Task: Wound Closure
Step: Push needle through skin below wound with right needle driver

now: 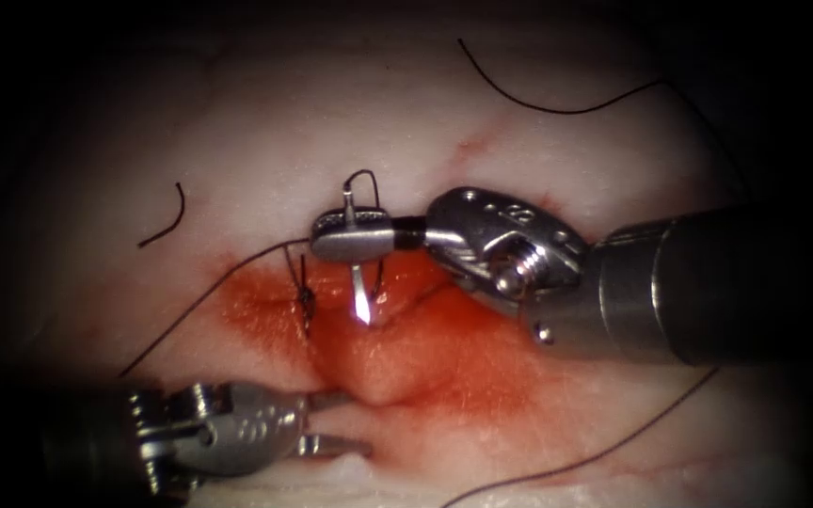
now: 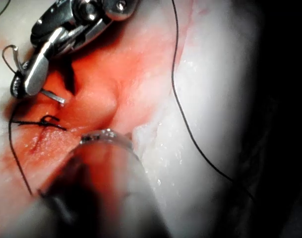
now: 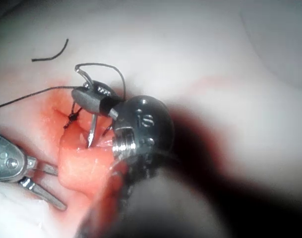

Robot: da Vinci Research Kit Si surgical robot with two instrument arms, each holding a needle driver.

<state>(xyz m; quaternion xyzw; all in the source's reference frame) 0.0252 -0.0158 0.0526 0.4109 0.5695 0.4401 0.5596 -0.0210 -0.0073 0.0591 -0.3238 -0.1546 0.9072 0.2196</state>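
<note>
While the needle [image 1: 358, 299] is gripped near its tail by the clenched right pincer [image 1: 352, 235], its tip is seen just above the cut [image 1: 369, 325]. Below the cut, the released left pincer [image 1: 336, 423] is kept empty. A perpendicular, steady needle is judged best.

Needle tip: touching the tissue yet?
Touching. Endoscope view: the needle, held in the right tool, has its tip meeting the tissue at the cut's edge.

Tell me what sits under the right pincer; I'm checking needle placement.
Under the right pincer, shut on the needle, the needle's tip meets the wet red tissue at the cut. How deep it sits is hidden.
</note>
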